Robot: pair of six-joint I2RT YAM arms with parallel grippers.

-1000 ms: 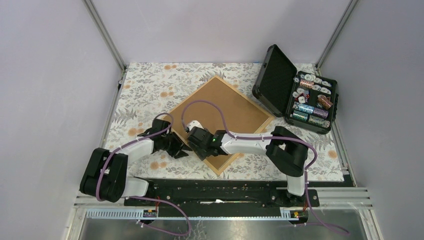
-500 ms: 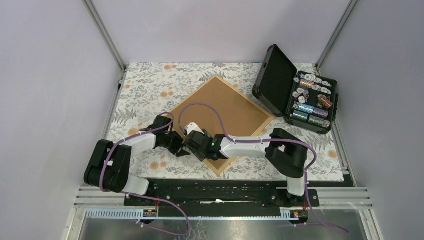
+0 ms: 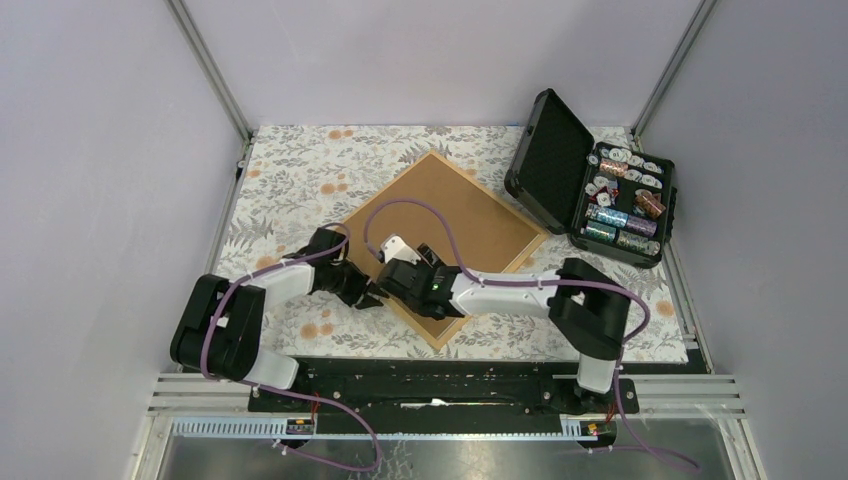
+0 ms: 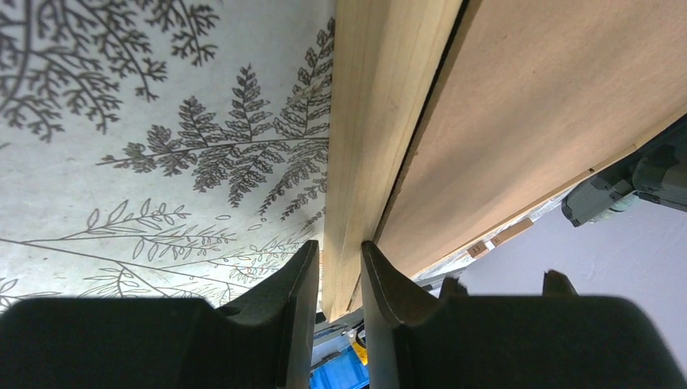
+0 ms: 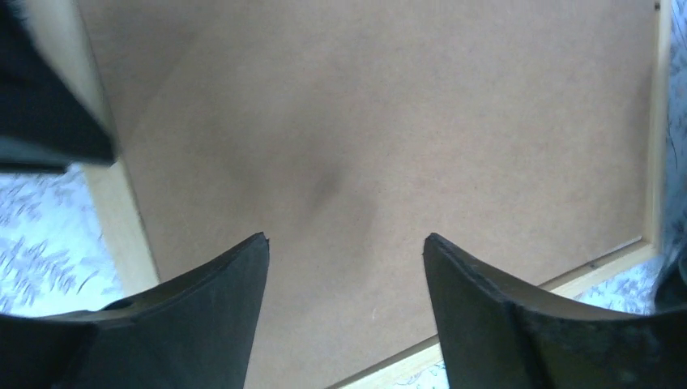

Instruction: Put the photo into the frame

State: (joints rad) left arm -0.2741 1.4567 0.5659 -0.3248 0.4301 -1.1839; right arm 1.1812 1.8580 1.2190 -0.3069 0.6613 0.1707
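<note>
The left gripper (image 4: 339, 258) pinches the near-left edge of the frame (image 4: 369, 113); the right gripper (image 5: 345, 240) hangs spread over the backing board (image 5: 389, 105) inside it. No photo in sight. That thin edge could slip from so shallow a pinch, jolting the board.

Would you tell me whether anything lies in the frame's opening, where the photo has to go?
Yes. The brown backing board fills the opening of the frame, lying inside the wood moulding, so it blocks the way. The right claw hovers open above it. The photo is not in view.
</note>
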